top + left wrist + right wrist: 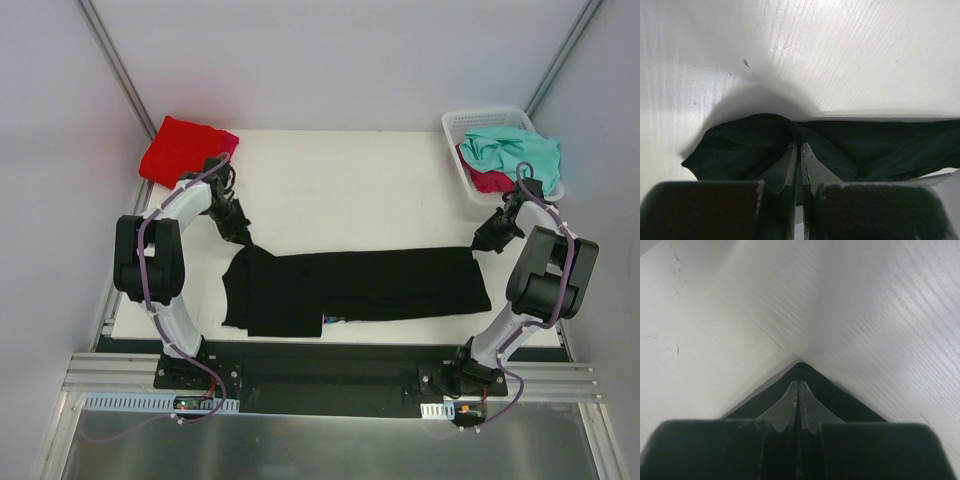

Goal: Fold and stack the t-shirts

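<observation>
The black t-shirt [370, 285] lay stretched across the near half of the table [340, 180], its long axis running from 9 to 3 o'clock in the top view. Its far edge was held at both ends. The left gripper [240, 238], jaws pressed together, pinched the corner at the shirt's 10 o'clock. The right gripper [484, 243], likewise clamped on cloth, pinched the corner at 2 o'clock. Neither arm was nearer, as each sat over its own end. The coming fold probably had to carry that edge toward 6 o'clock. The red t-shirt [183, 148] lay at the table's 10 o'clock, the basket [452, 125] at 2 o'clock.
</observation>
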Robot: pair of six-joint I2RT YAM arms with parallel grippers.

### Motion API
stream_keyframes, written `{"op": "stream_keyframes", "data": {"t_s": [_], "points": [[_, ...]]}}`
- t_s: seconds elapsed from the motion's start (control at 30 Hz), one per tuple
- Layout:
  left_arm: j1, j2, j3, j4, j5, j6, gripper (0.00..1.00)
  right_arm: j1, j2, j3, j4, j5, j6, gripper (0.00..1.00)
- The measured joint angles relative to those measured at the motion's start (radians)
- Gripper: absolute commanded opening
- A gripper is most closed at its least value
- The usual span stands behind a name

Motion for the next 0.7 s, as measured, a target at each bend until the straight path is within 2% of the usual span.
{"op": "stream_keyframes", "data": {"t_s": [0.7], "points": [[0.06, 0.0, 0.001, -0.008, 0.026, 0.005, 0.0, -0.008, 0.053, 0.082, -0.022, 0.048, 0.03, 0.01]]}}
